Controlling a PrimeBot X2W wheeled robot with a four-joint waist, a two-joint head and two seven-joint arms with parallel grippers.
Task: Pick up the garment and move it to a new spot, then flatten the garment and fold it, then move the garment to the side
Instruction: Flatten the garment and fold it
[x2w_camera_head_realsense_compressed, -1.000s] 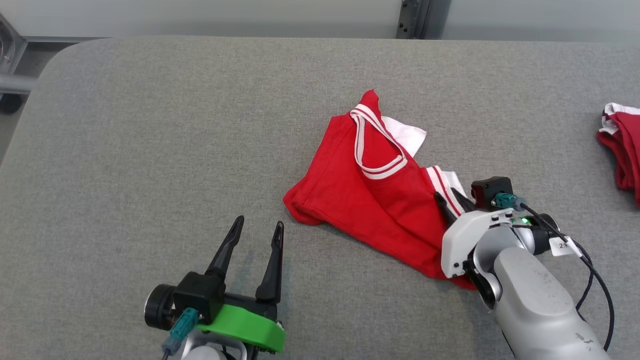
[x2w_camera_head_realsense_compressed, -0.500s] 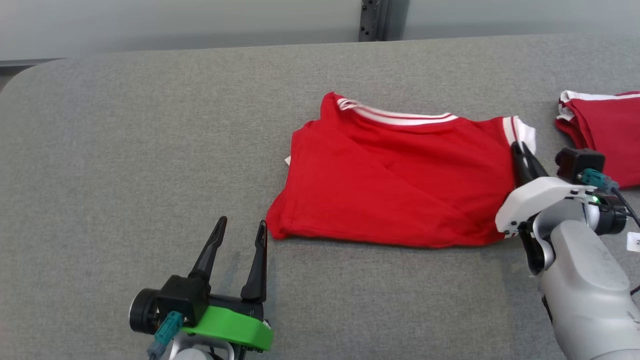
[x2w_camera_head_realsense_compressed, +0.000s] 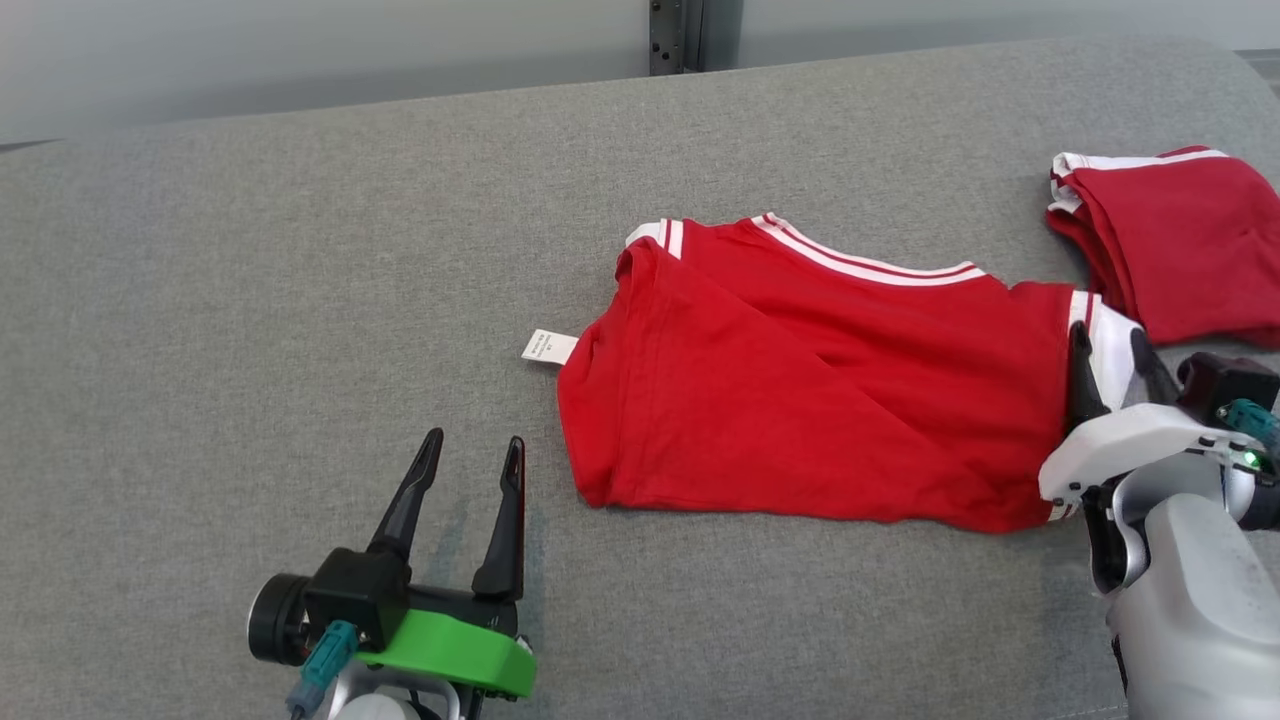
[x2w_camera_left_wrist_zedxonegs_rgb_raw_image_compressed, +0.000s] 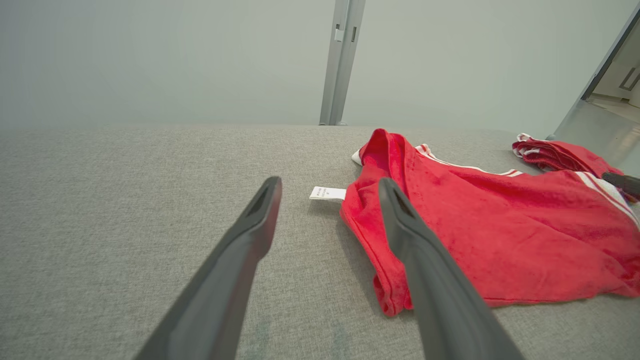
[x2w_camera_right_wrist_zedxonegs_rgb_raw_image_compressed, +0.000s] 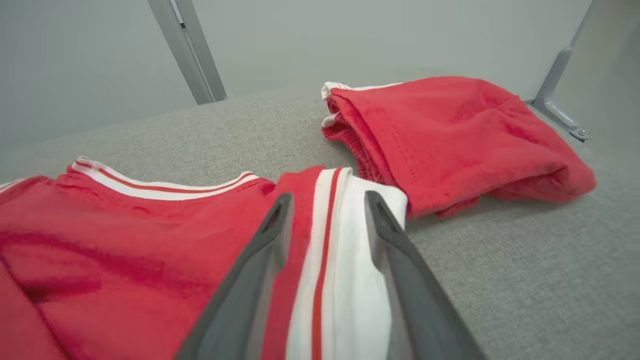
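Grey woven-fabric tabletop (x2w_camera_head_realsense_compressed: 300, 300) with rounded far corners, set against a plain pale wall (x2w_camera_head_realsense_compressed: 300, 50). A grey metal upright (x2w_camera_head_realsense_compressed: 675, 35) rises behind the far edge. A slanted metal frame (x2w_camera_left_wrist_zedxonegs_rgb_raw_image_compressed: 607, 55) bounds the wall at right. A screwed foot plate (x2w_camera_right_wrist_zedxonegs_rgb_raw_image_compressed: 567, 122) anchors another post. Lighting is soft and even, with faint shadows.

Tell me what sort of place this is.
Probably a robot test room for folding laundry: a grey fabric-covered table, a red shirt spread on it, a folded red garment beside, a bare wall.
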